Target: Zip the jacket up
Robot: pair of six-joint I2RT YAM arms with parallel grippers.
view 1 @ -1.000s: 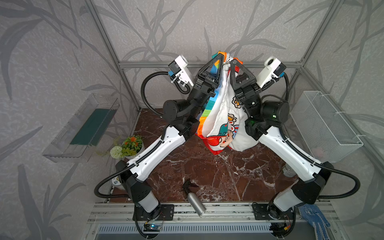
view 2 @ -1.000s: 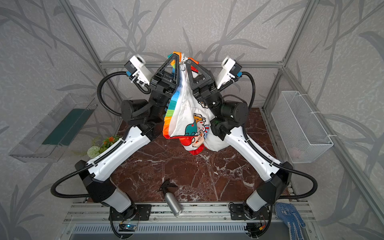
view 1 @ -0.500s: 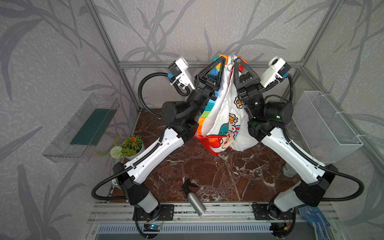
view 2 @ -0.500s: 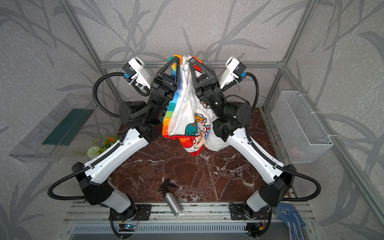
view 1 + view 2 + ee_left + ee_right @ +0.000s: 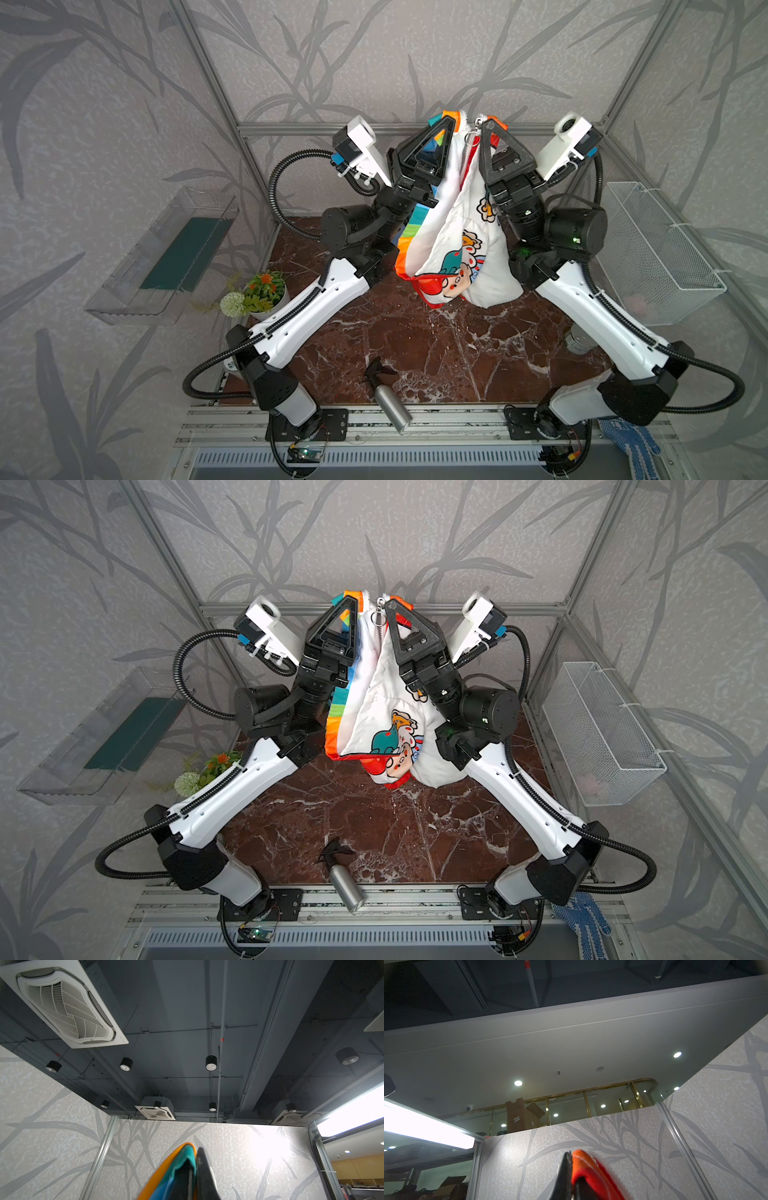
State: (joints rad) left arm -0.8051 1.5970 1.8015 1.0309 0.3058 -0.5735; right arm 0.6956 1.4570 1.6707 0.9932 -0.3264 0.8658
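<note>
Down at the desk's (image 5: 415,345) left edge, has a potted plant (image 5: 262,291) standing; at the front edge, a silver spray bottle (image 5: 388,403) lying on its side. Higher, above the back edge, pinches the jacket's (image 5: 453,232) rainbow-striped border in the left gripper (image 5: 451,118), jaws closed on the cloth. Lets the white, cartoon-printed body hang between both arms; cannot tell whether the hem touches the marble. Shows a metal zipper ring (image 5: 471,137) dangling just beside the right gripper (image 5: 486,122), itself clamped tight on the red-orange border. Further right, has a white wire basket (image 5: 656,249) fixed to the side wall.
</note>
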